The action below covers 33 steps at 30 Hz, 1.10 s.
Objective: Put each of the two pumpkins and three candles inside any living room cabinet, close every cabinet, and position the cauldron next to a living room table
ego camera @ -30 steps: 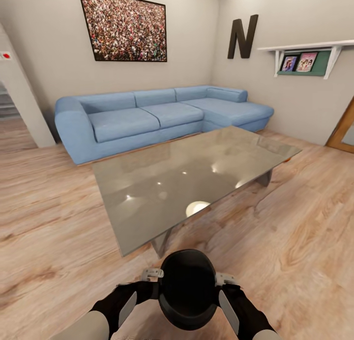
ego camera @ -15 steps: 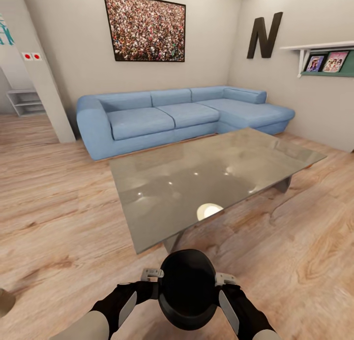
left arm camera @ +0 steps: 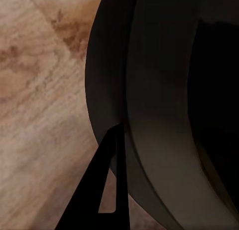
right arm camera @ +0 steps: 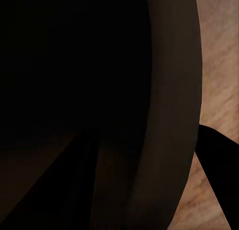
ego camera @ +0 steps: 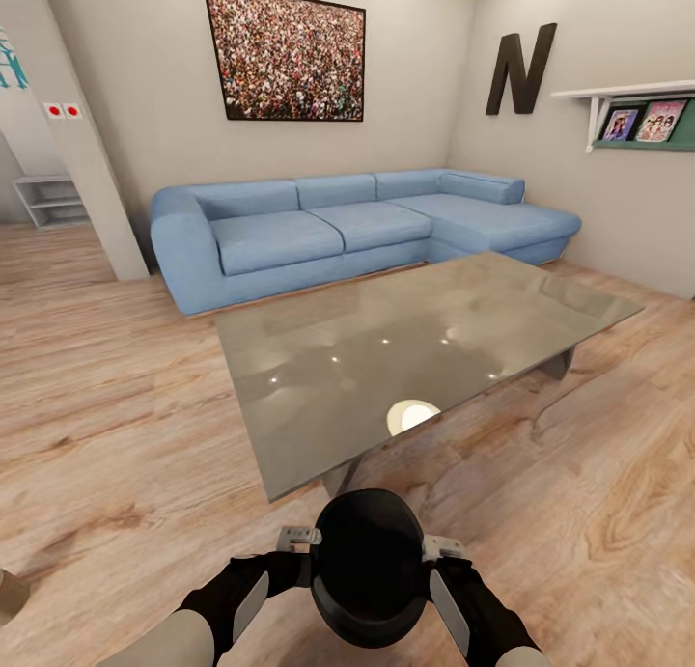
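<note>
While I hold the cauldron [ego camera: 369, 566] between both arms just ahead of the trunk, the relation I care about is plain: the table [ego camera: 415, 358] lies straight ahead, its near edge a short stretch of wood floor [ego camera: 106, 426] beyond the pot, with its long axis running from near left to far right. My left gripper [ego camera: 297, 537] presses on the pot's left flank and my right gripper [ego camera: 442, 549] on its right, each clamped on the cauldron's rim as far as I can judge; in the left wrist view one dark finger [left arm camera: 102, 190] lies along the outside wall of the cauldron [left arm camera: 164, 110], and in the right wrist view the pot's curved wall [right arm camera: 169, 115] sits hard against the camera. My left arm is somewhat nearer the table, and I would judge the coming move to be a forward roll and a level lowering beside that near edge. Behind the table stands the blue sofa [ego camera: 328, 228].
</note>
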Tool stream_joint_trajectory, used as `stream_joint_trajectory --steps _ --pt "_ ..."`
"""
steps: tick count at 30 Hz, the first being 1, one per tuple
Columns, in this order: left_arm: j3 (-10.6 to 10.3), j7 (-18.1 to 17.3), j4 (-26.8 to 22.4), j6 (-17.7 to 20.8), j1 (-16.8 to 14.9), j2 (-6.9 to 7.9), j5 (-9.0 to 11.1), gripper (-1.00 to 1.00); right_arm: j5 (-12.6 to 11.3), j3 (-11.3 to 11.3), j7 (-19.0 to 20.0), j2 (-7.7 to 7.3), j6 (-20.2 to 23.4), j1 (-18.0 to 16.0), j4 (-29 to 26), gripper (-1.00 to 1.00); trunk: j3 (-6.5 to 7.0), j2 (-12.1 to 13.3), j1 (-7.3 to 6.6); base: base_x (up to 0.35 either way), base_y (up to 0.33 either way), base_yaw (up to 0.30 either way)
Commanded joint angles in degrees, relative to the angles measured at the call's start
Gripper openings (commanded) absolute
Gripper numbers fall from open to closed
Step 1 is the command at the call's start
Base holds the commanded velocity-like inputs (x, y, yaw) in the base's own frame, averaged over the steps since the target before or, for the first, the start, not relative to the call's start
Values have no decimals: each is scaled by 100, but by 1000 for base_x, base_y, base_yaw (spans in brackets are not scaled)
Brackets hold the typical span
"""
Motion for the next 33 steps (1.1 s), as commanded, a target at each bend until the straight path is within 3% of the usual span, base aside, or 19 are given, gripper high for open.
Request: stream_joint_trajectory --steps 1,12,33 --pt "-55 5 -17 33 3 -14 27 -100 161 -49 -127 6 45 -3 -19 -100 -4 -2 -2 0 0 0" --pt "-55 24 -13 23 3 -14 27 -100 161 -49 -127 6 45 -3 -19 -100 -226 -16 24 0 0 0" --pt "-55 -3 -13 -3 3 -14 27 -100 161 -49 -127 6 45 -3 -19 -100 -226 -16 24 25 0 0"
